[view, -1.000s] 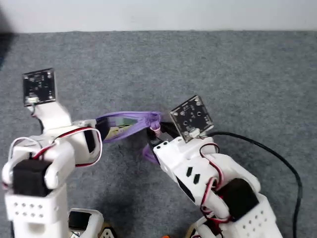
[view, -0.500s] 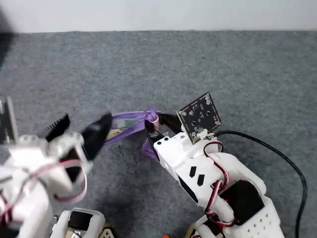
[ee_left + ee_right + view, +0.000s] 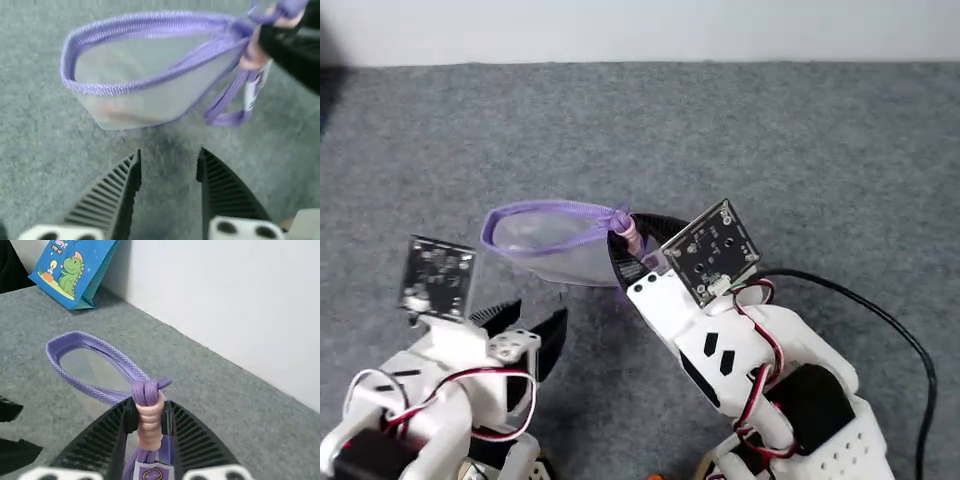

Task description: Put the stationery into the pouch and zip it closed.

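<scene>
A clear pouch [image 3: 555, 250] with a purple zip edge hangs in the air over mid-table, its mouth spread into an open loop. My right gripper [image 3: 625, 243] is at the pouch's right end, shut on the pink zip pull [image 3: 149, 424] with its purple knot. The loop of the pouch [image 3: 90, 360] stretches away from these fingers. My left gripper [image 3: 528, 325] is open, nearer the table's front and apart from the pouch. From its wrist the pouch [image 3: 145, 80] lies just beyond the open left gripper [image 3: 167, 167], and faint blurred contents show through the clear wall.
Grey carpet [image 3: 800, 150] covers the table up to a white wall at the back. A black cable [image 3: 865, 305] trails from the right arm. A blue gift bag [image 3: 75, 267] with a dinosaur stands against the wall, past the pouch's far end.
My left gripper has let go of the pouch's left end and drawn back toward the table's front. The pouch, earlier stretched taut between both grippers, now sags with its mouth open. The right gripper keeps its hold.
</scene>
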You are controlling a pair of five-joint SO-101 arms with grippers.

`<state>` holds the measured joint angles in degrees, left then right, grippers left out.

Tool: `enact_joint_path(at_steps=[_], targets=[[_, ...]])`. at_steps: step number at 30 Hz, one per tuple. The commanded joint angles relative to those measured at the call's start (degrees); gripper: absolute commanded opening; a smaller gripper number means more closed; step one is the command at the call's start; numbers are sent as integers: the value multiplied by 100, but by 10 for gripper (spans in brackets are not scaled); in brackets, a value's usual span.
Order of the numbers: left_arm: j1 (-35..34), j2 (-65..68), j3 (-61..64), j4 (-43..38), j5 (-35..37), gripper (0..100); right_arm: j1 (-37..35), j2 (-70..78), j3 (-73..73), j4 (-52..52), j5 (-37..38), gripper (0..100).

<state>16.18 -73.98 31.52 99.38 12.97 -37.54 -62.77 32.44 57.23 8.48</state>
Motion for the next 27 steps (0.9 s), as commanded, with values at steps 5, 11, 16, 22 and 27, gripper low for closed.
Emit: enact_joint_path(at_steps=[5, 11, 16, 22, 27], targets=[[35, 316, 84, -519, -114, 174, 66, -110, -1143, 1552, 132, 8], [-695, 1134, 40, -1978, -123, 175, 75, -110, -1688, 2914, 132, 8], [-440, 1969, -312, -3024, -105, 177, 75, -119, -1829, 3697, 97, 8], [835, 3059, -453, -3684, -97, 177, 75, -338, -1793, 4101, -185, 8], [1468, 3587, -488, -3921, -97, 177, 620, -549, -1793, 4409, -246, 8]])
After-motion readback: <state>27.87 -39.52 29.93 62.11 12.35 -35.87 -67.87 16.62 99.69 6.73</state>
